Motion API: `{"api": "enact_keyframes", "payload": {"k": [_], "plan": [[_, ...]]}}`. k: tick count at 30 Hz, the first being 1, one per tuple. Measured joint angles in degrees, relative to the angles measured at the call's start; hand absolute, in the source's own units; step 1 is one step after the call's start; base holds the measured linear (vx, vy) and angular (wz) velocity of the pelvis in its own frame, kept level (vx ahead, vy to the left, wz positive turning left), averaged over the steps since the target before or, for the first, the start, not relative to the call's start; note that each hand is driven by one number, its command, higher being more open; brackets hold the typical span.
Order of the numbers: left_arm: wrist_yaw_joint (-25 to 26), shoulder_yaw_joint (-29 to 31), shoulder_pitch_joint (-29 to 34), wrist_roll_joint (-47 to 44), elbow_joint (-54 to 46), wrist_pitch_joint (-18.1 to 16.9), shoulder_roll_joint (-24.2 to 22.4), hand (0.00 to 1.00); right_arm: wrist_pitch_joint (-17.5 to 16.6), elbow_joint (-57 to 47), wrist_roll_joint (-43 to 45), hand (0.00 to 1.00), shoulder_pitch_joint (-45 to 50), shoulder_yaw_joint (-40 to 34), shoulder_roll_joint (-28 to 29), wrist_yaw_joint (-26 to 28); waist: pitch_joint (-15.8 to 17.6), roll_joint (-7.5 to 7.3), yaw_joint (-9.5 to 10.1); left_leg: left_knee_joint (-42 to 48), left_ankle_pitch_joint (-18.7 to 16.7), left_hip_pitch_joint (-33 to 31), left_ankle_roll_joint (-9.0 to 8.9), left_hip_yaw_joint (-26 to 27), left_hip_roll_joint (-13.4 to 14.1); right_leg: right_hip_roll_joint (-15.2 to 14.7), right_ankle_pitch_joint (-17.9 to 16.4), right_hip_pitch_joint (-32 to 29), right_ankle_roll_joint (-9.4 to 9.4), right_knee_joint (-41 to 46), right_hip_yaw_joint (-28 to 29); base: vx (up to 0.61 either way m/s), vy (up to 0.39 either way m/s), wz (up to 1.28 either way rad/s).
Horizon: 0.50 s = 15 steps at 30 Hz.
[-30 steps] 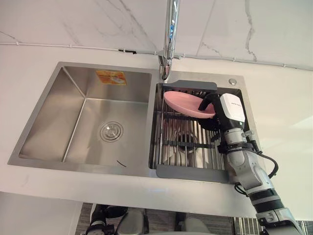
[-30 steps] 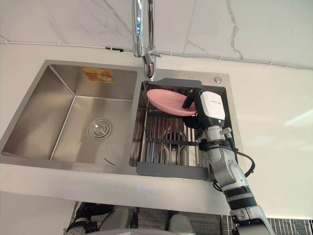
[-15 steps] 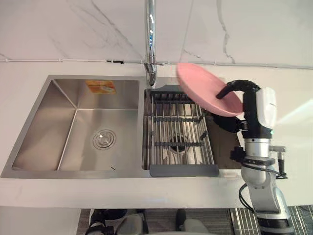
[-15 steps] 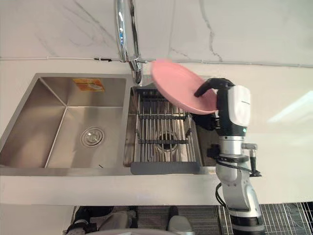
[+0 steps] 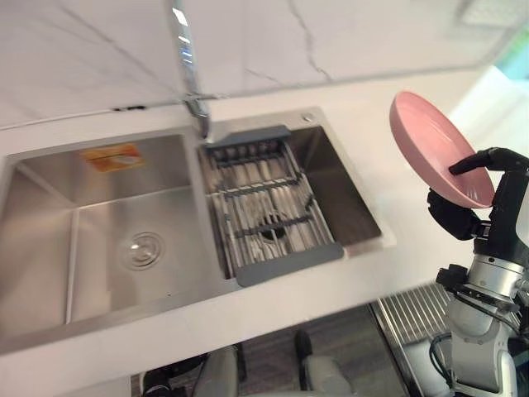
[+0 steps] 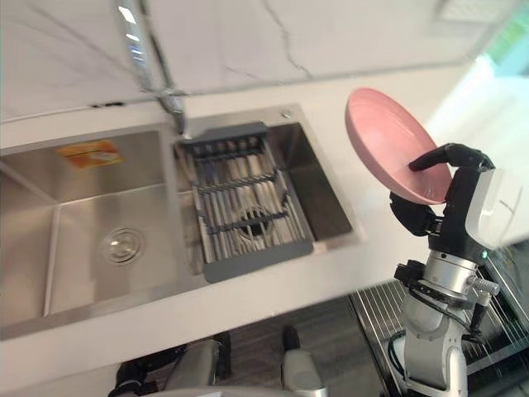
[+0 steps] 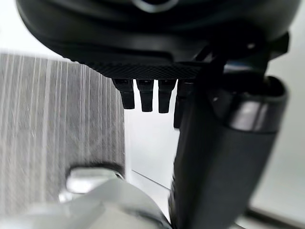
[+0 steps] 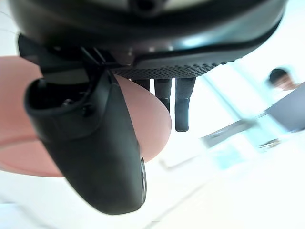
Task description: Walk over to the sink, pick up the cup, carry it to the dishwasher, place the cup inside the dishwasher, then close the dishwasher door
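Counter [image 5: 376, 157] beside sink [image 5: 50, 248]; right hand [image 5: 450, 217] clamped on pink plate [image 5: 430, 141], tilted, underside toward sink.

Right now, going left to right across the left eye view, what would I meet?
In order: drain → faucet → rack → pink plate, pinched by the right robot hand.

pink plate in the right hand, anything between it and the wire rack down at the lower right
Nothing visible does. The right hand pinches the pink plate in the air above the counter's right end, and the visible part of the wire rack below holds a light grey item.
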Motion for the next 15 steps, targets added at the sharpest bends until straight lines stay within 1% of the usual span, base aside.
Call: {"api": "enact_keyframes", "payload": {"k": [1,2,3,4,5,6,7,8,9,10,11,12,13,15], "plan": [[0.04,0.72,0.36,-0.11,0.1,-0.02,-0.43,0.9,0.38,1.26,-0.46,0.3,0.01,0.0,0.01,-0.03,0.09,0.27,0.09,-0.93,0.39,0.42,0.96,1.62,1.1,-0.34,-0.11,-0.42,-0.02,0.42,-1.94,-0.21,0.061,-1.58],[0.19,1.97,0.82,-0.66,0.51,-0.04,-0.9,0.9,1.19,3.36,-0.71,0.3,0.14,0.0,0.19,-0.01,0.35,0.64,0.34,-1.61,1.52,1.27,2.61,5.62,2.98,-0.99,0.11,-3.21,0.67,7.09,-8.13,-0.2,-0.015,-1.44],[0.25,2.74,0.96,-1.04,1.58,0.08,-1.23,0.9,2.02,4.9,-0.73,0.3,1.03,-0.31,0.42,-0.01,0.43,0.77,0.23,-1.73,1.51,2.51,2.61,8.23,3.73,-2.26,-0.44,-4.45,-0.06,15.07,-12.59,-0.18,-0.036,-1.29],[0.23,2.7,1.1,-1.03,1.87,0.32,-1.19,0.9,2.29,5.48,-0.72,0.3,1.79,-0.68,0.46,-0.01,0.43,0.82,0.14,-1.75,1.42,3.08,2.47,9.14,3.83,-2.66,-0.93,-4.19,-0.26,18.13,-14.03,-0.16,-0.066,-0.94],[0.25,1.18,1.81,0.52,2.35,0.55,-0.92,0.9,2.52,6.92,-0.71,0.3,2.8,-1.51,0.41,0.0,0.4,0.81,-0.08,-1.58,1.14,3.98,1.98,10.63,3.9,-3.55,-4.02,-2.91,0.26,22.04,-16.33,-0.1,-0.056,-0.64],[0.18,0.23,2.3,1.38,2.34,0.47,-0.82,0.9,2.54,7.71,-0.7,0.3,2.98,-2.04,0.41,-0.02,0.35,0.75,-0.12,-1.37,0.98,4.12,1.51,11.34,3.93,-3.98,-5.9,-2.35,0.4,22.59,-17.18,-0.13,-0.124,-0.75],[0.11,0.19,2.8,1.78,1.72,0.35,-0.66,0.9,2.87,8.98,-0.63,0.3,3.55,-3.31,0.19,0.01,0.07,0.34,-0.24,0.04,0.79,3.42,0.35,11.66,3.51,-4.49,-9.16,-1.76,3.54,19.93,-17.57,-0.07,-0.098,-0.59],[0.02,-0.1,2.74,2.07,1.74,0.53,-1.02,0.9,3.35,11.14,-0.61,0.3,3.71,-4.41,-0.32,0.18,-0.11,1.38,-0.29,1.35,0.87,2.29,-0.43,9.96,4.0,-3.13,-9.03,-2.15,3.26,18.56,-17.65,-0.05,-0.14,-0.74],[-0.07,-1.6,3.22,2.59,1.17,0.39,-1.69,0.9,4.65,13.43,-0.17,0.3,4.46,-5.33,-0.45,0.7,-1.03,3.1,0.11,0.48,0.83,2.66,-0.59,7.57,4.66,-1.0,-8.07,-1.66,3.01,15.61,-17.4,0.06,-0.095,-0.68],[0.19,-2.02,3.35,2.73,1.08,0.32,-1.7,0.9,5.04,14.74,0.02,0.3,4.83,-5.32,-0.07,0.82,-1.13,3.26,-0.01,-1.07,1.15,3.14,-1.49,7.13,4.91,-0.16,-6.32,-1.07,2.53,13.53,-17.29,0.09,-0.112,-0.74],[0.12,-2.19,3.53,3.1,1.1,0.34,-1.31,0.9,5.17,15.38,0.91,0.3,5.45,-5.31,0.05,0.87,-1.16,3.32,-0.04,-1.92,1.57,3.16,-1.98,6.97,5.03,0.59,-4.27,-1.26,2.0,12.07,-16.91,0.08,-0.085,-0.6],[0.24,-1.85,3.71,2.33,1.46,0.7,-1.17,0.9,5.26,16.52,2.28,0.3,5.97,-5.56,0.04,0.92,-1.13,3.57,-0.38,-2.57,1.9,2.76,-2.33,7.04,5.3,1.65,-2.5,-1.5,2.19,10.27,-16.46,0.06,-0.086,-0.45],[0.24,-1.84,3.68,2.32,1.44,0.7,-1.03,0.9,5.52,17.72,3.45,0.3,6.3,-6.58,0.03,0.99,-0.93,3.92,-0.34,-3.37,2.81,2.53,-1.85,7.04,5.43,2.26,-0.91,-1.48,1.63,8.6,-16.34,0.07,-0.054,-0.24],[0.24,-1.85,3.15,2.3,1.24,0.5,-1.01,0.9,5.82,19.48,5.17,0.3,5.64,-7.72,-0.36,1.19,-0.15,4.3,-0.26,-4.86,4.01,2.28,-1.71,6.97,5.13,2.4,0.29,-1.45,1.72,7.16,-16.49,0.09,-0.038,0.01]]}}
